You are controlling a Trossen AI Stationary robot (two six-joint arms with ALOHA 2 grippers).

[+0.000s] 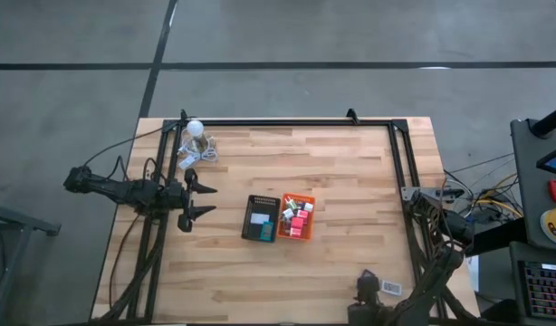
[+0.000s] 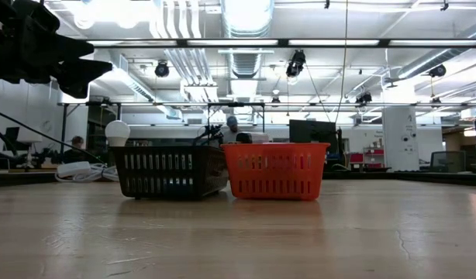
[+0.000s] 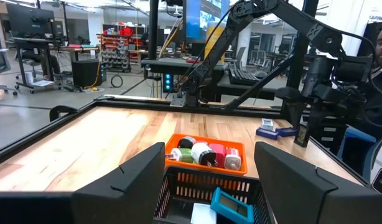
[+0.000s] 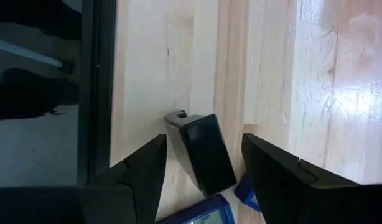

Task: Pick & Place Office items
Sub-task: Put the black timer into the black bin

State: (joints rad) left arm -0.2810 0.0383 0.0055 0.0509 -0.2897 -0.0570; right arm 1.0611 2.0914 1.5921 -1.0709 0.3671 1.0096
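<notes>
A black tray (image 1: 260,210) and an orange tray (image 1: 297,201) stand side by side at the table's middle. Small pink, red, white and green office items (image 3: 206,154) lie in the orange tray. A teal item (image 3: 231,205) lies in the black tray. My left gripper (image 1: 208,200) hangs open and level, left of the trays, pointing at them. My right gripper (image 4: 203,140) is at the near right (image 1: 369,282), pointing steeply down. It stands open, one finger on either side of a small black block (image 4: 200,152) on the table. Blue items (image 4: 194,216) lie beside the block.
A white ball with a coiled cable (image 1: 195,134) lies at the far left. A black metal frame (image 1: 400,163) runs along the table's edges, and its rail (image 4: 97,81) passes close to my right gripper. Bare wood lies between the trays and the right rail.
</notes>
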